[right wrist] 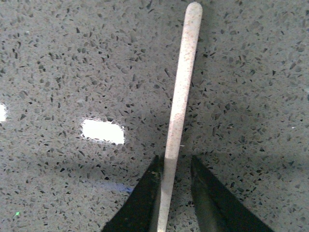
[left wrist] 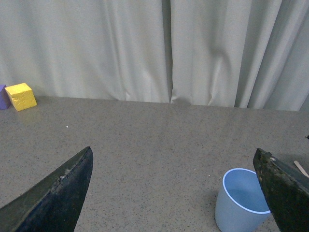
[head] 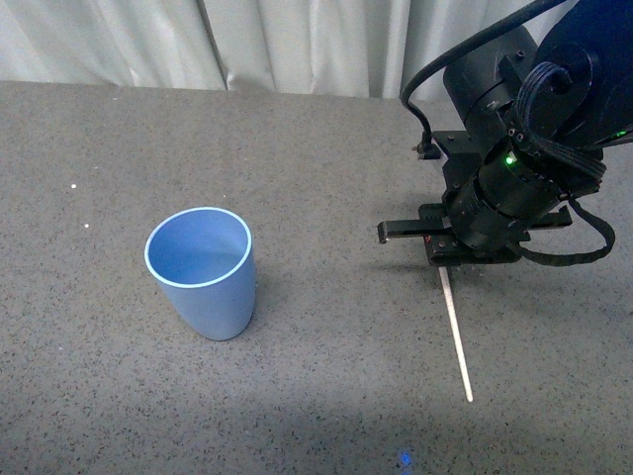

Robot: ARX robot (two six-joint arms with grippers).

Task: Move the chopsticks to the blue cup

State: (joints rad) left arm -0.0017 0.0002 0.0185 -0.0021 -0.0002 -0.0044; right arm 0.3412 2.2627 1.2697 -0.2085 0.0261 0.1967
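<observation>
The chopstick (head: pixel 456 336), a single pale cream stick, is seen lying flat on the grey speckled surface (head: pixel 326 396), to the right of the front view. Its near end is pointed toward the camera and slightly to the right, while its far end is covered by the right pincer (right wrist: pixel 175 158). In the right wrist view the stick is shown running between the two dark fingers (right wrist: pixel 137 205). One finger is set against its edge, and a thin strip of the surface is visible between the stick and the other. The pincer is thus narrowly apart around the stick, not pressed onto it. The rounded free end is seen resting on the surface, and a bright patch of reflected light (right wrist: pixel 102 131) is noted beside the stick.

The blue cup (head: pixel 201 272) is stood upright and well apart from the chopstick, to its left. Its mouth is open, its rim is paler, and nothing can be seen inside it.

The left pincer (left wrist: pixel 172 151) is held wide apart above the surface, with nothing between its fingers. The cup is seen by one finger in that view.

At the far edge of the surface a yellow block (left wrist: pixel 20 95) is placed touching a purple object (left wrist: pixel 2 96), which is cut off by the frame. A white curtain (left wrist: pixel 159 48) is hung behind.
</observation>
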